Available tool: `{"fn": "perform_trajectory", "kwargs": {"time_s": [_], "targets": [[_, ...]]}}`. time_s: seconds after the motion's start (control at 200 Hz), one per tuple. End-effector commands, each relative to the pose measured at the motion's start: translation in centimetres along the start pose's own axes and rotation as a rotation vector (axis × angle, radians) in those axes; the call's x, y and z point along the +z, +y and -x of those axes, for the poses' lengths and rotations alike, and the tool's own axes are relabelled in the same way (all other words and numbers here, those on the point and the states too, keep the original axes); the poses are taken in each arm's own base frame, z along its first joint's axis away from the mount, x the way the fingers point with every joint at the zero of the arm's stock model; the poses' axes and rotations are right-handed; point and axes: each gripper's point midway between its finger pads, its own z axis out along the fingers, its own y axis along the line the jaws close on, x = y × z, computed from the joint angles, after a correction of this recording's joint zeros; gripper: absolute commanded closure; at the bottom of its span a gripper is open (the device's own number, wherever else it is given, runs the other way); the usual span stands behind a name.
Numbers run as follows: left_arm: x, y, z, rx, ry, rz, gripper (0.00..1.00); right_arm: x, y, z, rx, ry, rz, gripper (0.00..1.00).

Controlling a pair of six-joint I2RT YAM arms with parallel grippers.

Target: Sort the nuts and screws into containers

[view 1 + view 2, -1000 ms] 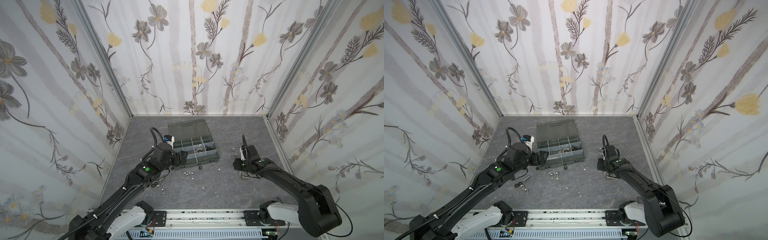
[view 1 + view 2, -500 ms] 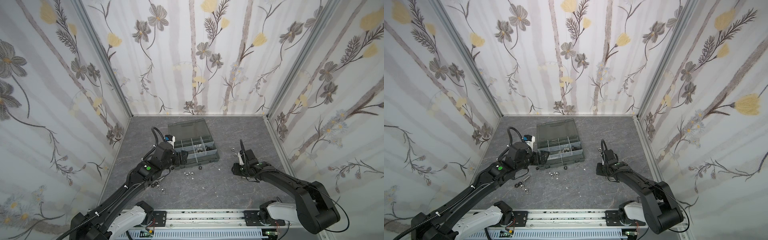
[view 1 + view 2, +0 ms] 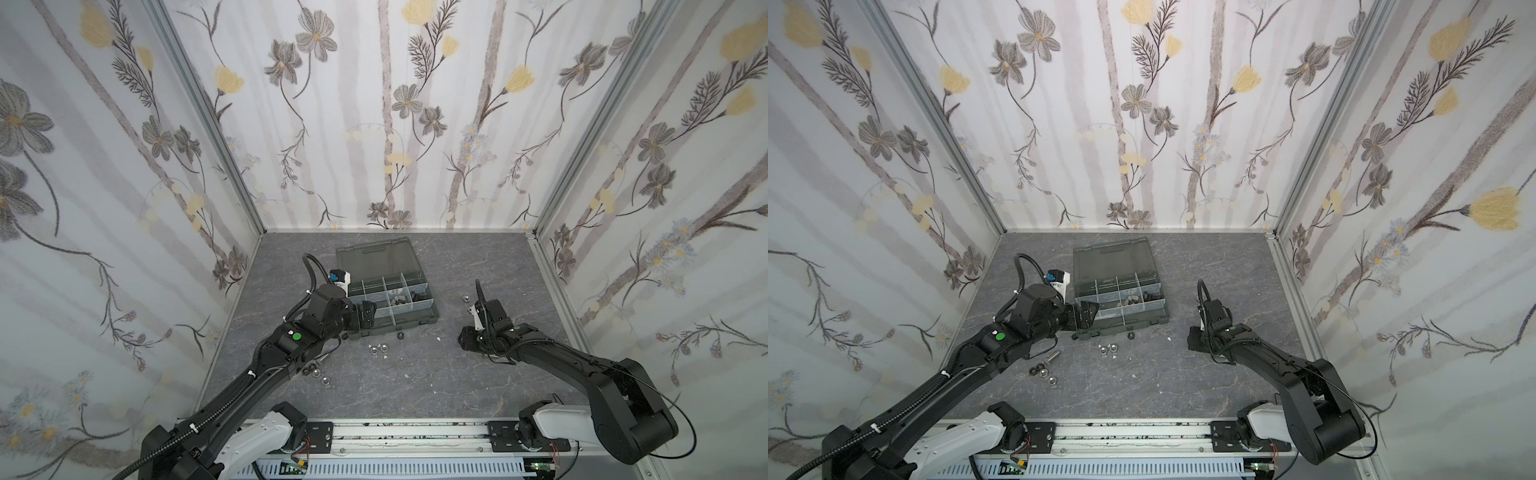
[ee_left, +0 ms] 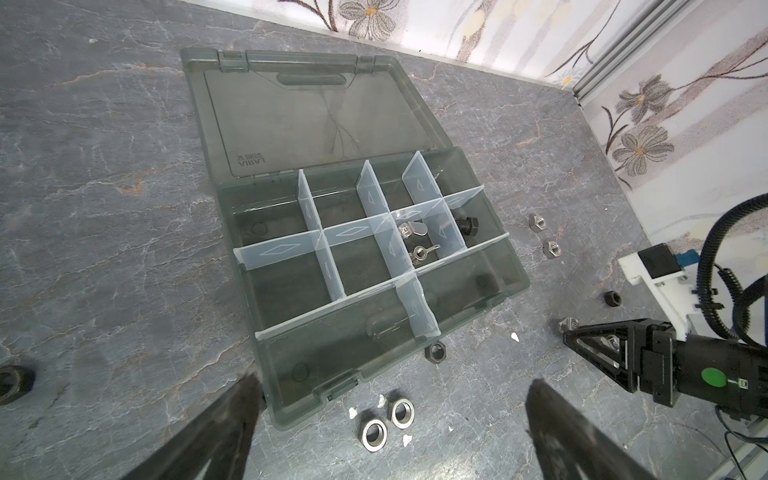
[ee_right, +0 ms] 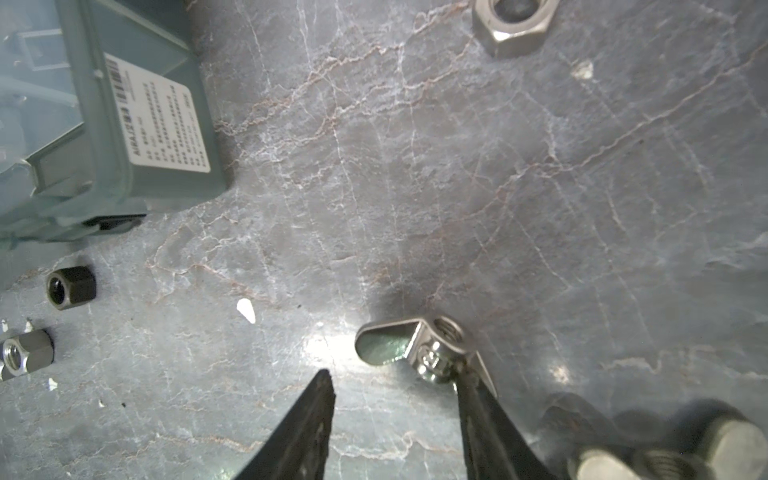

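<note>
Silver wing nut (image 5: pixel 415 349) sits on the table (image 5: pixel 540 166) just past your right gripper (image 5: pixel 392 382), apparently touching one finger (image 5: pixel 482 419), a wing lying across the gap; jaws half-parted, holding nothing.

Open grey box (image 4: pixel 311 365) lies flat on bench, its cells (image 4: pixel 361 266) holding wing nuts (image 4: pixel 409 230) and one black screw (image 4: pixel 467 224); silver nuts (image 4: pixel 392 419) and a black nut (image 4: pixel 429 354) lie just outside.

Silver nuts (image 4: pixel 376 434), grey marbled table (image 3: pixel 415 374)
</note>
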Motion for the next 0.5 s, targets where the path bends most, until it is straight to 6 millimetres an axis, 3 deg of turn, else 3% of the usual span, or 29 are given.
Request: {"fn": "perform_trajectory", "kwargs": {"time_s": [0.0, 0.145, 0.34, 0.44, 0.495], "targets": [[-0.2, -0.2, 0.6, -0.001, -0.023, -0.007, 0.0, -0.4, 1.2, 0.7, 0.009, -0.019, 0.038, 0.48], [-0.2, -0.3, 0.7, 0.001, -0.025, -0.008, 0.0, -1.2, 2.0, 1.1, -0.009, -0.026, 0.069, 0.5], [-0.2, -0.3, 0.7, 0.001, -0.025, -0.008, 0.0, -2.1, 1.9, 2.6, -0.06, -0.06, 0.046, 0.76], [-0.2, -0.3, 0.7, 0.001, -0.025, -0.01, 0.0, -2.0, 1.0, 3.1, -0.067, -0.055, 0.004, 0.75], [-0.2, -0.3, 0.7, 0.001, -0.024, -0.008, 0.0, -1.8, 0.3, 3.4, -0.062, -0.05, -0.025, 0.7]]}}
